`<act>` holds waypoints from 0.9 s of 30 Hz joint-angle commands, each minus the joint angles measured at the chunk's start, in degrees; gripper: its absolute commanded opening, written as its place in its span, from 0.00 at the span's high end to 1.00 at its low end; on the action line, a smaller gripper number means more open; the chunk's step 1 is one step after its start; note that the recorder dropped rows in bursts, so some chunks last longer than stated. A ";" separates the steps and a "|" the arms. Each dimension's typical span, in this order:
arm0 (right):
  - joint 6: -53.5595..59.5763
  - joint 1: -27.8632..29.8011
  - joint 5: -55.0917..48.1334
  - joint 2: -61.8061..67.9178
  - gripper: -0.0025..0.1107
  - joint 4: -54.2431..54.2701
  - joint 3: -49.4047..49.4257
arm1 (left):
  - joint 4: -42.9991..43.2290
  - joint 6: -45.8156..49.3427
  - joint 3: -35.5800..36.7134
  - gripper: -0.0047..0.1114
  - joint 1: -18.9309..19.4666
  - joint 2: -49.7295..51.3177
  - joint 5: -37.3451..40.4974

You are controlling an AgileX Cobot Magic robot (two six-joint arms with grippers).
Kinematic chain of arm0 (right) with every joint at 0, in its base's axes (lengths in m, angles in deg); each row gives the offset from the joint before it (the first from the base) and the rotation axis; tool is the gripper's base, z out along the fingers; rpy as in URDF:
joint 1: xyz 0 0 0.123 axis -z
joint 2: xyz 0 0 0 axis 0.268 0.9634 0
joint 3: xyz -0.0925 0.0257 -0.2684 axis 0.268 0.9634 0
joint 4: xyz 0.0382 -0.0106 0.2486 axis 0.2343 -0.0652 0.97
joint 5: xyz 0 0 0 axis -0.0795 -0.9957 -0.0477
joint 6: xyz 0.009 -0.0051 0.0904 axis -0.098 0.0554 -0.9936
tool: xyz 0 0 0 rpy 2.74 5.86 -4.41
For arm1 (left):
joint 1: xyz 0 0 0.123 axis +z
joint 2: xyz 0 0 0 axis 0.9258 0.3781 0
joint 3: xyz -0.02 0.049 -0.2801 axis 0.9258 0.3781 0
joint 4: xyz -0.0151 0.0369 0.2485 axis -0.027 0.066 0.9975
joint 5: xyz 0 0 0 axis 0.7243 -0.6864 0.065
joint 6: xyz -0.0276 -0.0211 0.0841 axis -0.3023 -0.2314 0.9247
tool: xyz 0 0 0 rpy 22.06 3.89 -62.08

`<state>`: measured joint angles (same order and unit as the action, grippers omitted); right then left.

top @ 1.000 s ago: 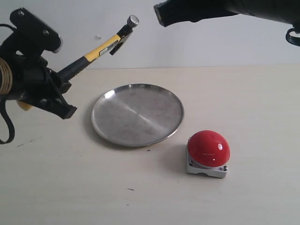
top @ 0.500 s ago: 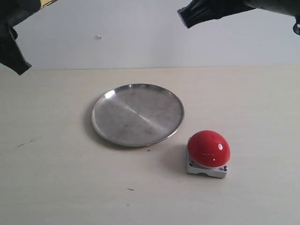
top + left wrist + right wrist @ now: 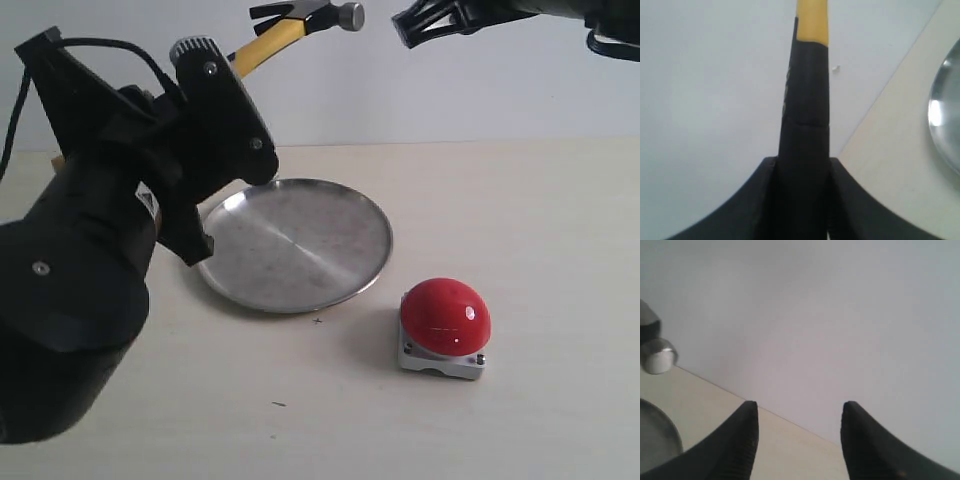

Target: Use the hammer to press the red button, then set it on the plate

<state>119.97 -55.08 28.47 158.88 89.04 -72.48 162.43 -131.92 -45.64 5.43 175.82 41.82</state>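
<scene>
The small hammer (image 3: 275, 42), with a dark metal head and a black-and-yellow handle, is in the air at the top centre of the exterior view. Its handle slants up from the left and its head points right. The left claw (image 3: 804, 170) is clamped on the black lower part of the handle, one finger against each side, and the yellow stretch runs on beyond it.

The hammer is probably stiff throughout and top-heavy, since most of its weight sits in the metal head, far from the grip. Held this low, it may try to swing or pivot between the fingers when the head is brought down. The black section looks like the less slippery place to hold, and a hold nearer the head would steady it.

The right claw (image 3: 799, 412) hangs at the upper right with its fingers apart and nothing between them, close to the hammer head but not touching it.

The round silver metal plate (image 3: 300, 245) lies empty in mid-frame on the pale desk (image 3: 550, 220). The glossy red dome button (image 3: 446, 315), on its grey square base, sits to the lower right of the plate.
</scene>
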 commanded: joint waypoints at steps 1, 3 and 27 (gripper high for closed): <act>1.13 0.21 4.97 -1.70 0.64 -0.40 1.89 | 3.25 -10.82 3.16 0.96 -0.54 -0.66 4.38; 1.13 0.21 5.79 -2.19 0.68 -2.40 5.55 | 3.25 -12.34 4.47 0.96 -0.54 -0.66 4.38; 0.06 -12.08 -38.00 -18.86 0.98 -2.87 34.12 | 3.25 -7.36 4.84 0.96 -0.41 -0.76 4.38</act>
<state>119.97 -66.52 -3.64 146.18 83.48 -38.83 162.22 -137.62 -40.52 5.01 175.82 41.82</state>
